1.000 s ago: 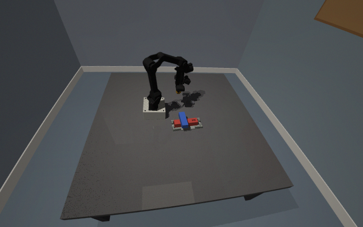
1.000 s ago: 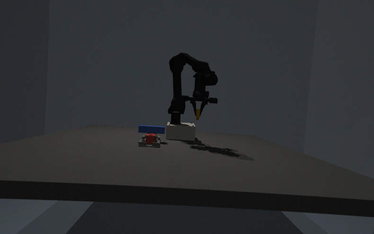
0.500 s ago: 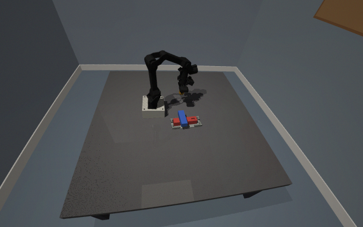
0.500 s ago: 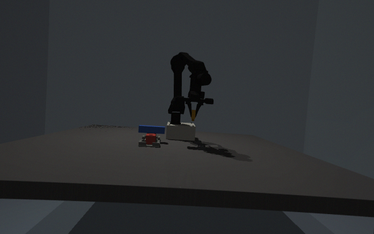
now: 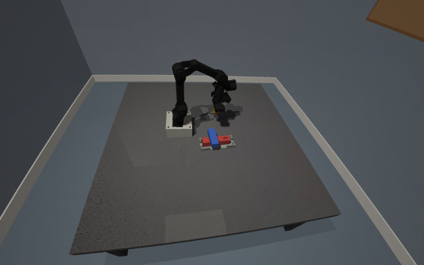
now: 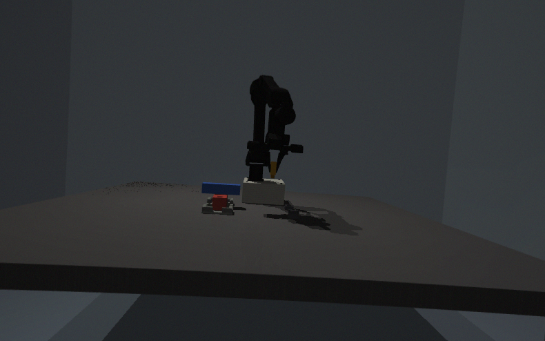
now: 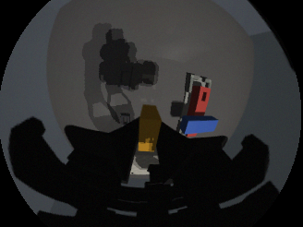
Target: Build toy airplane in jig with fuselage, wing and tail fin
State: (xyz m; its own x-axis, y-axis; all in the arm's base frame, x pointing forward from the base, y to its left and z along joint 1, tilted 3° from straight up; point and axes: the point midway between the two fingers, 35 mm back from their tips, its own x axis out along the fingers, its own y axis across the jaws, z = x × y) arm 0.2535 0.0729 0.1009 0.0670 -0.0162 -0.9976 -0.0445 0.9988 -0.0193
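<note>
The red fuselage (image 5: 224,139) (image 6: 219,203) (image 7: 199,101) lies in the grey cradle (image 5: 205,148) (image 6: 207,209) (image 7: 188,83). The blue wing (image 5: 213,137) (image 6: 220,188) (image 7: 200,125) lies across its top; whether its tab is fully down cannot be told. The tail socket shows as an open dark slot on the fuselage's top. My gripper (image 6: 273,170) (image 7: 148,120) is shut on the orange tail fin (image 5: 215,110) (image 6: 273,168) (image 7: 150,121) and holds it upright above the table, behind and to the side of the cradle. In the top view the fingers mostly hide the fin.
The white base block (image 5: 178,132) (image 6: 263,192) of the arm stands beside the cradle. The arm's shadow falls on the dark table (image 5: 250,181) (image 6: 161,241) under the gripper. The wing overhangs the fuselage on both sides.
</note>
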